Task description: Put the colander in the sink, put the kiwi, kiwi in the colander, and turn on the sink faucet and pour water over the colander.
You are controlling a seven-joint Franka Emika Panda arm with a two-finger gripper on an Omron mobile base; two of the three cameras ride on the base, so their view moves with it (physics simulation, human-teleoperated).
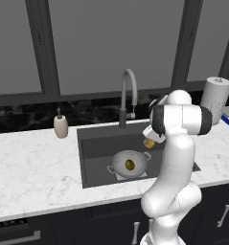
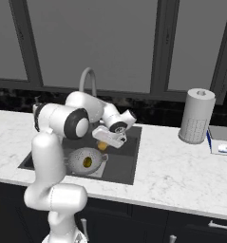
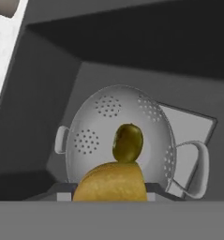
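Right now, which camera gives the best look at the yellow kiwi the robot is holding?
The hand view: the yellow kiwi sits large and close at the bottom, above the colander. In the left base view it is a small spot beside the arm; in the right base view it peeks out under the gripper.

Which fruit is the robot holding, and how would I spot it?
Look at the dark sink; a silver colander sits in it. Just above hangs the robot's hand, clamped on a yellow kiwi. The other kiwi, olive-brown, lies inside the colander.
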